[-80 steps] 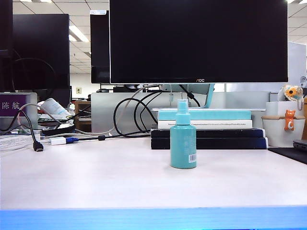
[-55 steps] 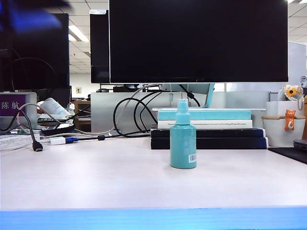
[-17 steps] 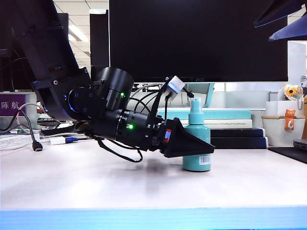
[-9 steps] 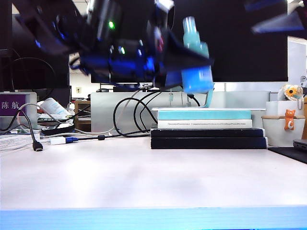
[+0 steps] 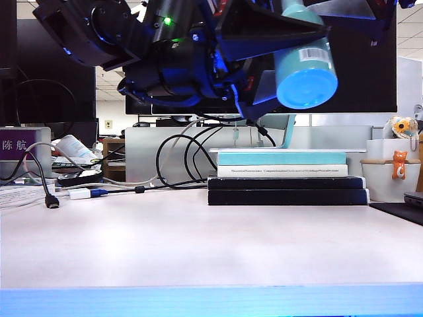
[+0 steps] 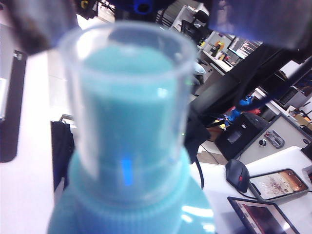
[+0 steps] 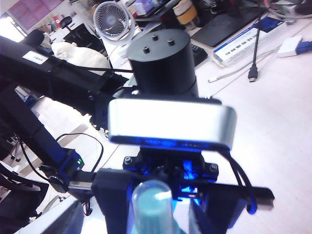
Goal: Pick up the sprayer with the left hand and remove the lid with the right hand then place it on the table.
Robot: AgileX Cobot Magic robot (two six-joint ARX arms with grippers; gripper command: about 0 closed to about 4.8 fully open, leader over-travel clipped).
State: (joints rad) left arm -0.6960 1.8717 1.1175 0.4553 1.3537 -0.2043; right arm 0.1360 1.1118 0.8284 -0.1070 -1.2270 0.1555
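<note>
My left gripper (image 5: 291, 56) is shut on the teal sprayer (image 5: 307, 76), held high above the table (image 5: 198, 251) and tipped so its round base faces the exterior camera. The left wrist view looks up the teal shoulder (image 6: 131, 209) to the clear lid (image 6: 129, 97), which still sits over the nozzle. My right gripper (image 5: 357, 12) hangs at the top right, just beyond the lid end. It is open, with its blurred fingers (image 6: 36, 24) wide apart and off the lid. In the right wrist view the lid (image 7: 151, 204) points at the camera between the left gripper's black fingers (image 7: 113, 200).
A stack of books (image 5: 284, 178) lies under a big black monitor (image 5: 370, 72) at the back. Cables and a plug (image 5: 53, 201) trail at the left. A white cup with small toys (image 5: 391, 173) stands at the right, next to a dark pad (image 5: 400, 211).
The sprayer stood alone on the table. My left gripper closed on it, lifted it high and tipped it base-first toward the camera, while my right gripper came in at the top right toward the lid.
</note>
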